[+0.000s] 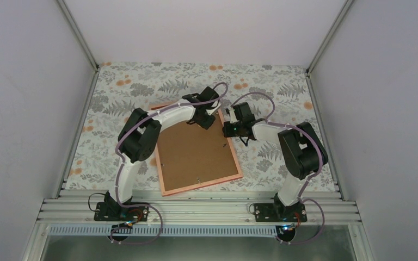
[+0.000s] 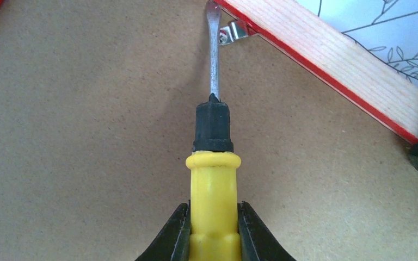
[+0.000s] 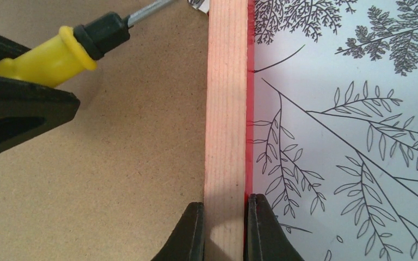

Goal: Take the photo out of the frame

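frame [image 1: 196, 152] on leaf-print tablecloth [image 1: 283, 92], white walls [image 1: 207, 27]

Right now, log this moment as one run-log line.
left end effector: shut on screwdriver, tip beside metal tab | right end effector: shut on frame rail | frame: back up | photo: hidden

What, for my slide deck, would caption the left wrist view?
Left pincer holds a yellow screwdriver, tip beside a metal tab on the frame.
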Action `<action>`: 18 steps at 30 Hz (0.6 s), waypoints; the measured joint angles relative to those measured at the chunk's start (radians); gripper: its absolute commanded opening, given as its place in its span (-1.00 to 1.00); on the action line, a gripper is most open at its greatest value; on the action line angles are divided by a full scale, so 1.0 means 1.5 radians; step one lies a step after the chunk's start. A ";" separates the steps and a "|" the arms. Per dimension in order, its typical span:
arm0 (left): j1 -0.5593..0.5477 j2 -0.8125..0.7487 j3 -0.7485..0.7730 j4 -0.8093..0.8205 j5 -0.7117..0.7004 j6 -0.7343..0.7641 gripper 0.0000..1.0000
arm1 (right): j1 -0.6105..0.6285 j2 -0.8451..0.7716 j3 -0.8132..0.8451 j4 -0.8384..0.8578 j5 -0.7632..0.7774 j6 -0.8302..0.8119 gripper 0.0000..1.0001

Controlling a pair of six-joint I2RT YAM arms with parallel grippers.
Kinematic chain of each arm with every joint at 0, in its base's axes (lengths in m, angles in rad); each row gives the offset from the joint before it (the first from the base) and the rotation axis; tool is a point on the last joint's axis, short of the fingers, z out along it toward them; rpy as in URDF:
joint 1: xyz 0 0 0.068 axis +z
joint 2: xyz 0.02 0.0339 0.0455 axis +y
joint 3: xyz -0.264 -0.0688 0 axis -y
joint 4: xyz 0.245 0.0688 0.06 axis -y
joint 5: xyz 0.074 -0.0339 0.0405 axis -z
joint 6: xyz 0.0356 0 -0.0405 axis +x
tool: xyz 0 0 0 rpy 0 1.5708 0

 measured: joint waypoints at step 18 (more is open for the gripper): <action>-0.015 -0.016 -0.019 -0.013 -0.022 0.005 -0.95 | 0.000 0.001 0.000 0.000 0.000 0.000 -0.92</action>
